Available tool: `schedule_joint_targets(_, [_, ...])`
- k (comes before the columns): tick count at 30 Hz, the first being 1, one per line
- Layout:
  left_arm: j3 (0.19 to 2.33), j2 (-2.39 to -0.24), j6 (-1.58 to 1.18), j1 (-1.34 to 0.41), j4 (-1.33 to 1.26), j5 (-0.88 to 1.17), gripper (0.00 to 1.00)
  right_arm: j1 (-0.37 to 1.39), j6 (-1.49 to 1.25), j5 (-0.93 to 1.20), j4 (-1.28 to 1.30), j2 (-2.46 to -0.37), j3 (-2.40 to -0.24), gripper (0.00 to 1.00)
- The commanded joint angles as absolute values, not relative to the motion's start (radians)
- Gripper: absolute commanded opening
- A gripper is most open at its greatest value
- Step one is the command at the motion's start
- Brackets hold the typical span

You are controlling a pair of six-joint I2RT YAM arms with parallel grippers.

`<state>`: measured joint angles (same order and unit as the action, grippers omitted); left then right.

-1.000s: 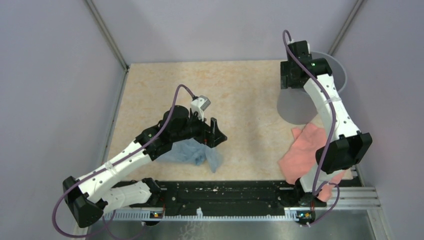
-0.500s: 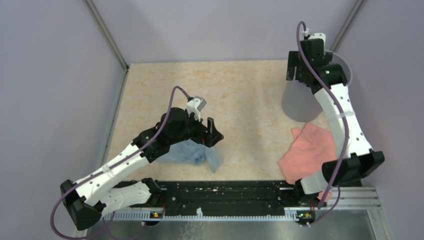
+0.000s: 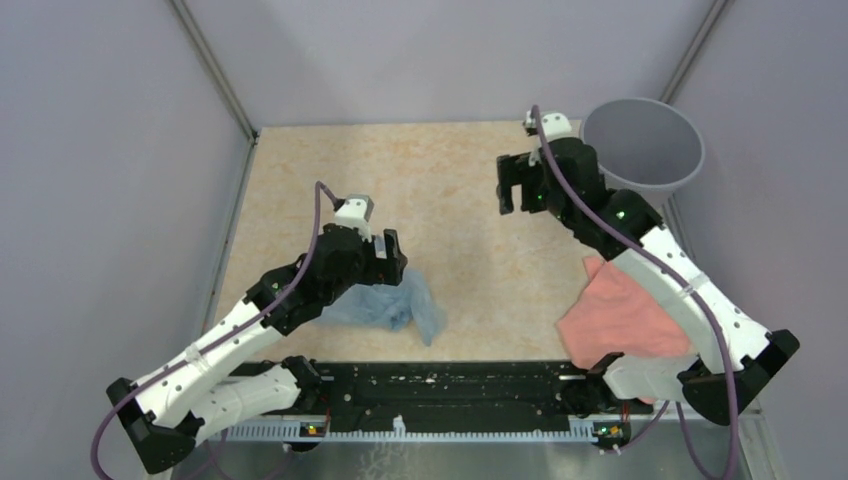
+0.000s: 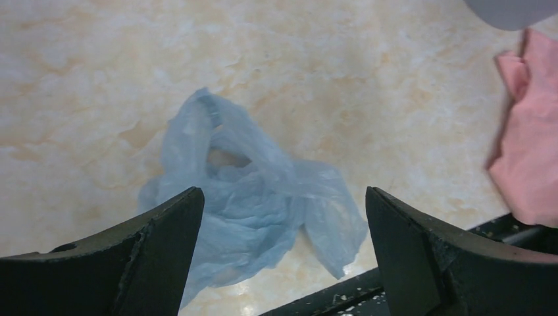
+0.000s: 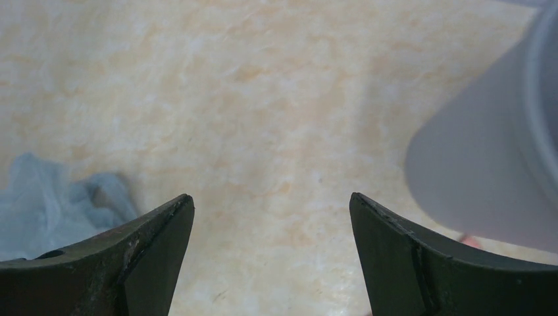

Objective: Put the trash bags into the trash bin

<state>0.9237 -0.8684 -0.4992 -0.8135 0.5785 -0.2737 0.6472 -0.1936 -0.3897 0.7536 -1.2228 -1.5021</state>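
Bag of thin pale blue crinkly plastic (image 4: 250, 197) lies below left gripper (image 4: 283, 257), jaws spread. Right gripper (image 5: 271, 257) spread, empty, near grey round plastic bin (image 3: 640, 140).

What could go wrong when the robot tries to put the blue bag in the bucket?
The trash bag is thin and floppy, so the open left pincer over it might pinch only a fold and lose it. The trash bin stands in the far right corner; a dangling bag could snag the right pincer or drape over the rim.
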Motion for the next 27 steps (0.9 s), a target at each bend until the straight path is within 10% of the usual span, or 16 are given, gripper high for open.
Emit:
schedule_joint_targets(1, [0.955,-0.88,-0.494,-0.813,0.67,-0.478,0.98,0.718,-0.237,-0.142,0.549,-1.185,-1.338,0.87])
schedule_joint_targets(20, [0.947,-1.057,-0.32,-0.469,0.535,0.054,0.98,1.025,-0.404,0.085,-0.056,-1.352,-0.816,0.78])
schedule_joint_targets(27, [0.922,-1.112,-0.29,-0.451,0.478,0.074,0.98,0.998,-0.38,0.018,-0.016,-1.489,-0.92,0.23])
